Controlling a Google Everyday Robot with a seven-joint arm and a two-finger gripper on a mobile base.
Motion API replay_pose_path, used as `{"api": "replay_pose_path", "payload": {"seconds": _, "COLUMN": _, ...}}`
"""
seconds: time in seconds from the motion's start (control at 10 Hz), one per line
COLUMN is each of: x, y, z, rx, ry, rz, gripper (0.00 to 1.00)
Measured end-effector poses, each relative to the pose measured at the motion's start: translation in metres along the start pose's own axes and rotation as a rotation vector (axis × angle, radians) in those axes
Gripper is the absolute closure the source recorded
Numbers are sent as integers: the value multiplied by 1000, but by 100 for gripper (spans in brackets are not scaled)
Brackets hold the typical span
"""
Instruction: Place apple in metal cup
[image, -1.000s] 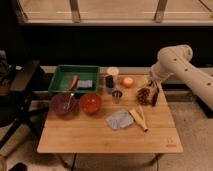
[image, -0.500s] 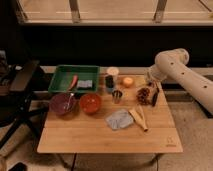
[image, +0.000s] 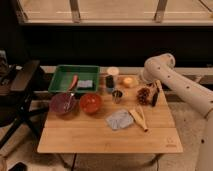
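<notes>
So, working from the near edge of the worktop (image: 100, 137): that strip is bare wood. Just beyond it, right of centre, lie a grey cloth (image: 119, 119) and some wooden utensils (image: 138, 119) side by side.

Across the middle row, from the left edge, I see a purple bowl (image: 63, 104) and an orange-red bowl (image: 91, 103). Then comes the metal cup (image: 117, 96), upright and with nothing in it as far as I can see. Next is a brown pinecone (image: 144, 95). My hand (image: 155, 94) hangs behind the pinecone, near the far edge. I cannot tell whether it is apart or together, and I see nothing carried in it.

Farther back, the apple (image: 128, 81) sits on the worktop near the far edge, just behind and to the right of the metal cup, not touching it. A dark container (image: 109, 81) and a white cup (image: 113, 71) stand to the apple's left. A green tray (image: 60, 75) fills the far left corner.

Over the last second the arm (image: 160, 67) has swung its elbow leftward and lower over the far right corner, while the hand has moved down and sideways. Nothing on the worktop has moved. I read that as the approach closing in on the apple, with the grasp still to come.
</notes>
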Motion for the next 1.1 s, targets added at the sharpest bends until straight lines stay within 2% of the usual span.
{"api": "replay_pose_path", "payload": {"seconds": 0.2, "x": -17, "y": -6, "z": 15, "rx": -2, "ry": -8, "rz": 12, "gripper": 25}}
{"api": "replay_pose_path", "payload": {"seconds": 0.3, "x": -20, "y": -5, "z": 16, "rx": -6, "ry": -10, "rz": 15, "gripper": 25}}
{"api": "replay_pose_path", "payload": {"seconds": 0.7, "x": -19, "y": -8, "z": 18, "rx": -4, "ry": -9, "rz": 19, "gripper": 25}}
{"api": "replay_pose_path", "payload": {"seconds": 1.1, "x": -47, "y": -6, "z": 40, "rx": 27, "ry": -44, "rz": 11, "gripper": 25}}
